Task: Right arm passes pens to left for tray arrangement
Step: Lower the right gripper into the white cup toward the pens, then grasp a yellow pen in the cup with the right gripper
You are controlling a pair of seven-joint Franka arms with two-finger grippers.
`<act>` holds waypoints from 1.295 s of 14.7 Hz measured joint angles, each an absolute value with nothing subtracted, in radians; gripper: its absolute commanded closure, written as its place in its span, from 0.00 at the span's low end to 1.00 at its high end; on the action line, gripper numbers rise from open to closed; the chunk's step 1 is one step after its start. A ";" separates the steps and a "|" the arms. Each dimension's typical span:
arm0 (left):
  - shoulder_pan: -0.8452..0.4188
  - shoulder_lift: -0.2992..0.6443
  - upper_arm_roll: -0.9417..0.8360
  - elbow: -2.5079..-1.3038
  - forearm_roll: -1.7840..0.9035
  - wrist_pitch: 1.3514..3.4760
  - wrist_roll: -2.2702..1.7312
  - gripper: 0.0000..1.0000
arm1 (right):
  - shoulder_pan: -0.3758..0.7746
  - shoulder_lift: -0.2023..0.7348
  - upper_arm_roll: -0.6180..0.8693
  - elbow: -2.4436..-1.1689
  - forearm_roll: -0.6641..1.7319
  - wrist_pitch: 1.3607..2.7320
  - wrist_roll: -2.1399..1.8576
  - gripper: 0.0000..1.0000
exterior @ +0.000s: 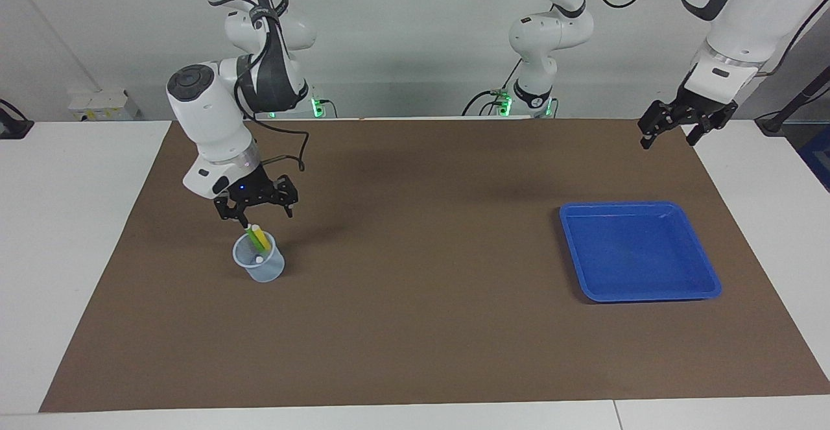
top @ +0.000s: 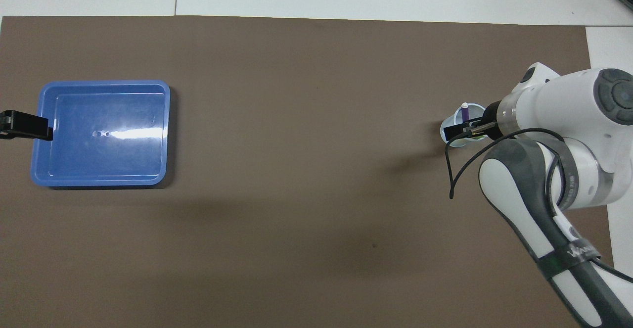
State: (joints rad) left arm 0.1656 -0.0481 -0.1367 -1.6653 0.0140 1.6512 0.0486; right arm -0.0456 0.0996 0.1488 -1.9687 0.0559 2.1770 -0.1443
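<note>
Pens (exterior: pixel 258 238) are stood in the cup (exterior: pixel 259 265), right gripper (exterior: pixel 255 209) spread wide just over their tips. Left gripper (exterior: pixel 674 133) is held open above the mat's (exterior: pixel 415 326) edge; the tray (exterior: pixel 707 287) lies apart.
</note>
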 measured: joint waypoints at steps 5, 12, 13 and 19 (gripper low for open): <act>0.163 -0.050 -0.146 -1.666 0.014 1.651 0.049 0.00 | -0.047 0.109 0.147 -1.988 0.056 2.180 -0.144 0.00; 0.163 -0.050 -0.147 -1.666 0.014 1.651 0.049 0.00 | -0.058 0.118 0.147 -2.004 0.056 2.208 -0.151 0.00; 0.163 -0.050 -0.147 -1.666 0.014 1.651 0.049 0.00 | -0.059 0.118 0.147 -2.013 0.056 2.218 -0.155 0.00; 0.163 -0.050 -0.146 -1.666 0.014 1.651 0.049 0.00 | -0.059 0.123 0.148 -2.021 0.067 2.222 -0.159 0.00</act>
State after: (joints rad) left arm 0.1635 -0.0503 -0.1460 -1.6665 0.0140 1.6509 0.0486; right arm -0.0586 0.1233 0.1482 -2.0214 0.0674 2.2219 -0.1587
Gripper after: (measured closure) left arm 0.000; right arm 0.000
